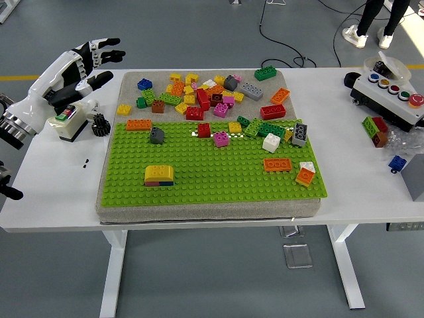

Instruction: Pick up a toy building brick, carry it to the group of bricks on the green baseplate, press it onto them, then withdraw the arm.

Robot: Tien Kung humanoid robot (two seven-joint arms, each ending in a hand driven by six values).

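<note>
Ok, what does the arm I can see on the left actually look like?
The left arm has a glossy white shell over its forearm, ending in a ribbed silver wrist joint at the picture's edge. The left hand is white-backed with five black fingers. A black cable is visible.

Baseplate (218,189) front open; brick pile (205,93) crowds back.

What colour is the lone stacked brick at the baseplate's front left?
Yellow on top, with a pink and blue layer beneath; head view.
</note>
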